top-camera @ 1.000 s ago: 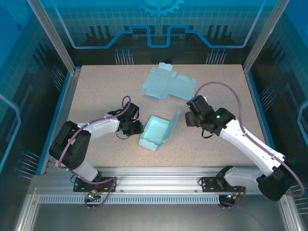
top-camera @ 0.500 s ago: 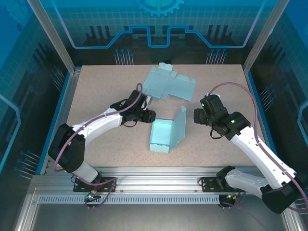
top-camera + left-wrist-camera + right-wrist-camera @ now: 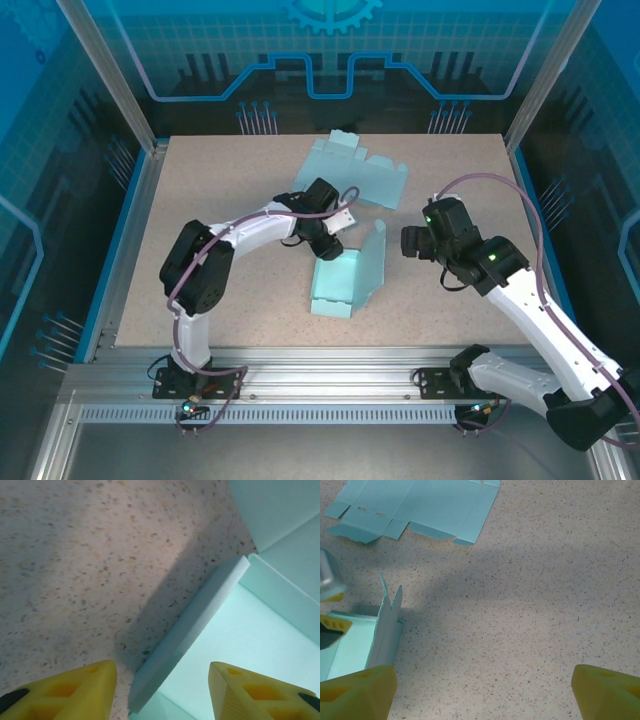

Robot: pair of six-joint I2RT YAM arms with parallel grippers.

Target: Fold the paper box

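Observation:
A half-folded pale teal paper box (image 3: pixel 338 282) lies mid-table with its lid flap (image 3: pixel 373 258) standing upright on its right side. My left gripper (image 3: pixel 330 238) hovers at the box's far edge. Its yellow fingers stand open on either side of the box's side wall (image 3: pixel 192 630), one over the table and one over the box floor, touching neither. My right gripper (image 3: pixel 408 242) is just right of the lid flap (image 3: pixel 385 630), open wide over bare table (image 3: pixel 485 690).
A second, unfolded teal box sheet (image 3: pixel 350 175) lies flat at the back of the speckled table (image 3: pixel 220 190), also seen in the right wrist view (image 3: pixel 420 505). Blue frame rails border the table on the left and right.
My left arm swung from the box's left side round to its far edge and opened. The box shifted right and turned. My right gripper pulled back right and opened wider.

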